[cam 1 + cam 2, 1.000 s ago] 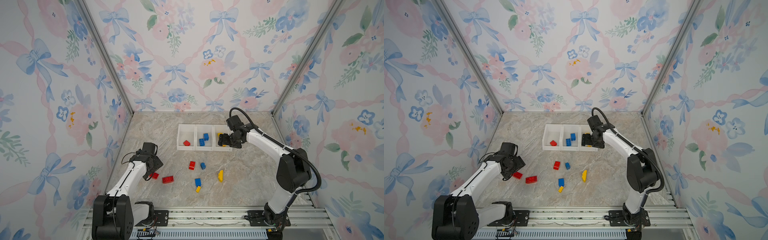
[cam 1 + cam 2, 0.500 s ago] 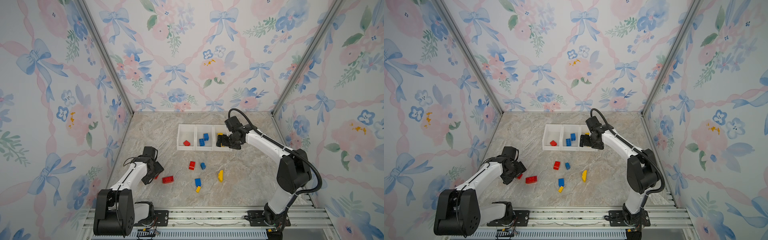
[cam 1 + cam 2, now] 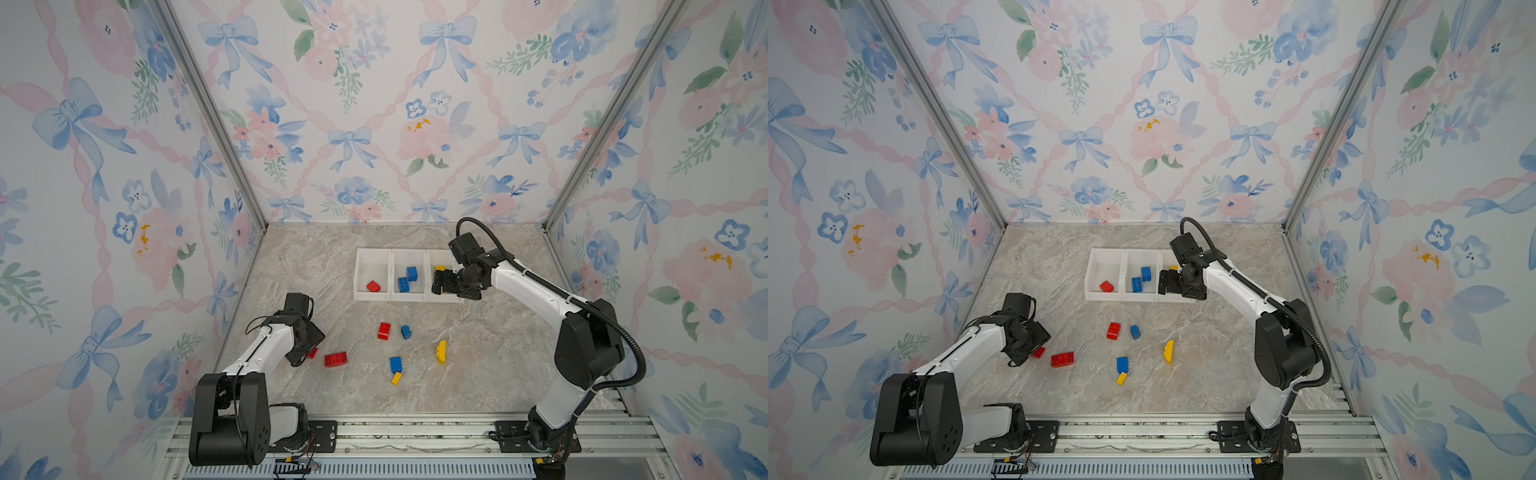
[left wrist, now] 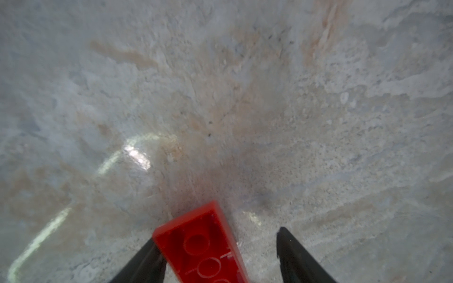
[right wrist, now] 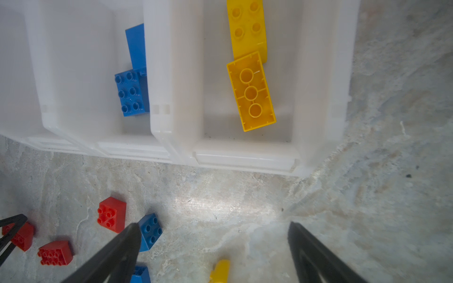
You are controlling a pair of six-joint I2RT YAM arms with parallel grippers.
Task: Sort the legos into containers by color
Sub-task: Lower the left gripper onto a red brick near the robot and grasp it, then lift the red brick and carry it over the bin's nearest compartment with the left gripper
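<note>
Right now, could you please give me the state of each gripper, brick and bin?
Left gripper: open, around red brick.
Red brick: underside showing, not yet gripped.
Right gripper: open, empty.
Left bin: holds one red lego.
Middle bin: holds two blue legos.
Right bin: holds two yellow legos.

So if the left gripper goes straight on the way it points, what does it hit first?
Probably the small red plastic brick, lying underside-up between the open jaws of the left gripper; behind it, the marbled tabletop.
</note>
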